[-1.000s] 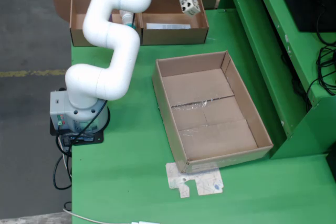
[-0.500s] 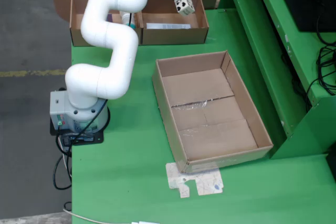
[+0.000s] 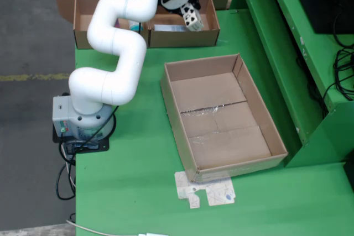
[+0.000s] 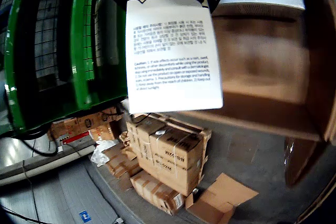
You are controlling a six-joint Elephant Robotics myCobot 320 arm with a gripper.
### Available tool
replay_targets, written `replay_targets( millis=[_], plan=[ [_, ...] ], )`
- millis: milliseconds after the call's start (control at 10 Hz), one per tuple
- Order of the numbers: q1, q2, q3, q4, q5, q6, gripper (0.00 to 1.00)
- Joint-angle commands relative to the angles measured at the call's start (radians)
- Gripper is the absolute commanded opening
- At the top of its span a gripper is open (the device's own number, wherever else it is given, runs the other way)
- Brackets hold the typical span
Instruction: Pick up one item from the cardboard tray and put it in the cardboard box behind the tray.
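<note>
In the fixed view my gripper [image 3: 187,9] is shut on a small white carton with black spots [image 3: 193,20]. It hangs over the right end of the open cardboard box [image 3: 182,37] behind the tray, low between the box walls. The large cardboard tray [image 3: 221,136] lies in the middle of the green table with nothing visible inside it. The wrist view shows the white carton [image 4: 170,45] close up, with printed text and a cow pattern at its top. The brown box interior [image 4: 262,77] sits right behind it. The fingers themselves are hidden there.
A second open cardboard box [image 3: 88,20] stands left of the first, partly behind the arm. A white flattened paper piece [image 3: 204,190] lies in front of the tray. Green shelving [image 3: 287,53] rises at the right. Stacked cartons [image 4: 168,156] appear on the floor beyond the table.
The gripper, still holding the spotted carton, has moved slightly left and down, from above the box's back right corner to down between its walls.
</note>
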Motion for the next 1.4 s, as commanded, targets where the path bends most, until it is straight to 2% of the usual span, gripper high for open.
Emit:
replay_targets(
  millis=[0,100,400,1300],
  plan=[
    [-0.020,-0.002,0.031,0.012,-0.010,0.000,0.00],
    [-0.040,-0.047,0.031,0.012,-0.010,-0.003,0.00],
    [-0.047,-0.064,0.031,0.012,-0.010,-0.003,0.00],
    [-0.047,-0.064,0.031,0.012,-0.010,-0.006,0.00]
  ],
)
